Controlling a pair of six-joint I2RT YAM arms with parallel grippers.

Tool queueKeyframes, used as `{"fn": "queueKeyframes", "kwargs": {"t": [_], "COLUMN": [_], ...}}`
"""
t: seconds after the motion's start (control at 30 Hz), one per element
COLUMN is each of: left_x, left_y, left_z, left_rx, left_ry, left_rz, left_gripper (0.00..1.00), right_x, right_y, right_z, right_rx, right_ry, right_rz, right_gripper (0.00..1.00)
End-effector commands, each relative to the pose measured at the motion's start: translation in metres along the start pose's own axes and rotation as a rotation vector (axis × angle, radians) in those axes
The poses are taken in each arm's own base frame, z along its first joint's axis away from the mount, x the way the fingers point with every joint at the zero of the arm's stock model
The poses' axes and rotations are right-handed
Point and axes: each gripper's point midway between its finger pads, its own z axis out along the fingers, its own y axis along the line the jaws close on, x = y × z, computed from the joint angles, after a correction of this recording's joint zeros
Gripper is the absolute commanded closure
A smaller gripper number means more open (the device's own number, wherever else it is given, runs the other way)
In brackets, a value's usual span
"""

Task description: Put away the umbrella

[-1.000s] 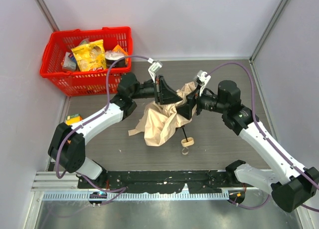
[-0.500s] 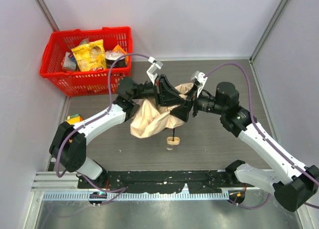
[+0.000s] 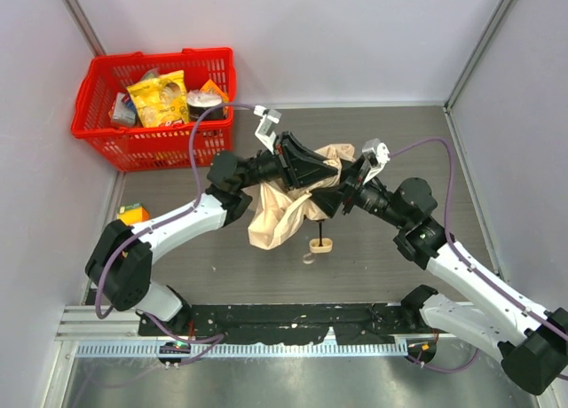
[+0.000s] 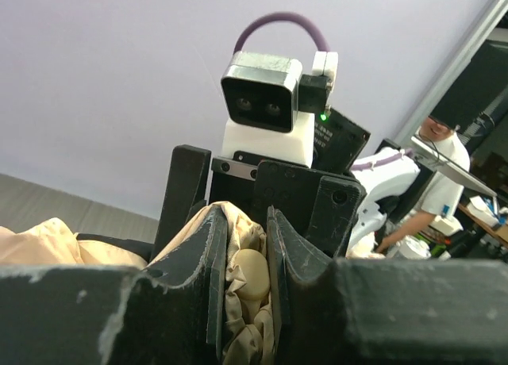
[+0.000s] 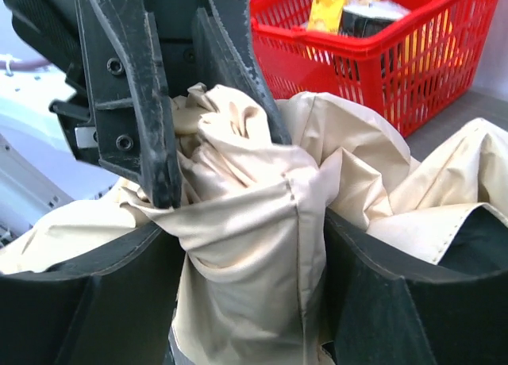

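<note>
Above grey table, pale beige fabric folding umbrella hangs bunched, cream handle dangling. Left gripper clenched on canopy, right gripper still closing around it. Best: gather folds evenly inward, no tugging apart.

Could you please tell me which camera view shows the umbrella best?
The top external view: the umbrella shows from canopy down to handle. Both wrist views show little more of it than a close-up patch of bunched fabric.

Red basket — snack packets inside
</note>
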Motion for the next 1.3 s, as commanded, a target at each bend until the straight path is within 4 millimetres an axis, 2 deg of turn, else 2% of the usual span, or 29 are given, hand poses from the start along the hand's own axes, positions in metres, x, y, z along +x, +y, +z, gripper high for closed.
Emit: {"fn": "queueKeyframes", "kwargs": {"t": [0.0, 0.07, 0.17, 0.23, 0.27, 0.3, 0.33, 0.37, 0.4, 0.53, 0.6, 0.67, 0.7, 0.73, 0.77, 0.8, 0.83, 0.93, 1.0, 1.03, 1.07, 1.13, 1.27], "left_x": [-0.028, -0.027, -0.023, -0.021, -0.022, -0.022, -0.023, -0.024, -0.023, -0.023, -0.021, -0.021, -0.02, -0.025, -0.029, -0.036, -0.041, -0.065, -0.076, -0.075, -0.07, -0.048, -0.018], "left_y": [-0.077, -0.081, -0.086, -0.088, -0.089, -0.09, -0.091, -0.094, -0.096, -0.1, -0.1, -0.099, -0.097, -0.094, -0.087, -0.086, -0.08, -0.057, -0.046, -0.044, -0.044, -0.051, -0.048], "left_z": [0.02, 0.022, 0.023, 0.022, 0.022, 0.021, 0.02, 0.019, 0.019, 0.018, 0.02, 0.018, 0.014, 0.006, -0.003, -0.015, -0.029, -0.083, -0.114, -0.125, -0.129, -0.126, -0.128], "left_rx": [0.19, 0.198, 0.216, 0.222, 0.224, 0.222, 0.22, 0.219, 0.22, 0.209, 0.192, 0.149, 0.119, 0.078, 0.017, -0.033, -0.117, -0.494, -0.686, -0.74, -0.747, -0.676, -0.644], "left_ry": [-0.144, -0.148, -0.133, -0.126, -0.128, -0.129, -0.126, -0.121, -0.105, -0.065, -0.007, 0.046, 0.063, 0.067, 0.072, 0.07, 0.074, 0.056, 0.034, 0.038, 0.06, 0.139, 0.186], "left_rz": [0.073, 0.072, 0.069, 0.063, 0.067, 0.069, 0.074, 0.084, 0.088, 0.102, 0.098, 0.108, 0.111, 0.128, 0.135, 0.169, 0.205, 0.32, 0.329, 0.322, 0.309, 0.262, 0.146], "left_gripper": [1.0, 1.0, 1.0, 1.0, 1.0, 1.0, 1.0, 1.0, 1.0, 1.0, 0.98, 0.8, 0.61, 0.5, 0.34, 0.09, 0.01, 0.0, 0.0, 0.07, 0.11, 0.19, 0.36], "right_x": [-0.02, -0.02, -0.027, -0.026, -0.026, -0.025, -0.022, -0.018, -0.017, -0.005, 0.001, 0.005, 0.004, 0.009, 0.005, 0.01, 0.005, 0.0, -0.003, -0.005, -0.009, -0.012, -0.017], "right_y": [0.008, 0.006, 0.013, 0.018, 0.019, 0.02, 0.019, 0.019, 0.019, 0.021, 0.021, 0.019, 0.016, 0.009, 0.01, 0.0, 0.002, -0.009, -0.011, -0.012, -0.009, -0.002, 0.006], "right_z": [0.023, 0.025, 0.027, 0.031, 0.032, 0.033, 0.032, 0.032, 0.03, 0.024, 0.02, 0.016, 0.013, 0.01, 0.006, 0.003, -0.003, -0.019, -0.025, -0.026, -0.03, -0.032, -0.034], "right_rx": [-0.044, -0.046, -0.086, -0.119, -0.127, -0.134, -0.133, -0.134, -0.133, -0.137, -0.14, -0.117, -0.094, -0.048, -0.036, 0.014, 0.026, 0.115, 0.143, 0.149, 0.141, 0.096, 0.051], "right_ry": [-0.129, -0.142, -0.167, -0.155, -0.149, -0.141, -0.132, -0.115, -0.11, -0.058, -0.038, -0.023, -0.028, -0.009, -0.018, 0.001, -0.016, -0.039, -0.053, -0.063, -0.079, -0.095, -0.092], "right_rz": [0.045, 0.049, 0.055, 0.05, 0.051, 0.046, 0.047, 0.038, 0.032, 0.027, 0.024, 0.027, 0.013, 0.013, 0.004, -0.002, -0.012, -0.029, -0.044, -0.058, -0.078, -0.124, -0.19], "right_gripper": [0.27, 0.2, 0.21, 0.3, 0.39, 0.43, 0.53, 0.58, 0.68, 1.0, 1.0, 1.0, 1.0, 1.0, 1.0, 1.0, 1.0, 1.0, 1.0, 1.0, 1.0, 0.99, 1.0]}}
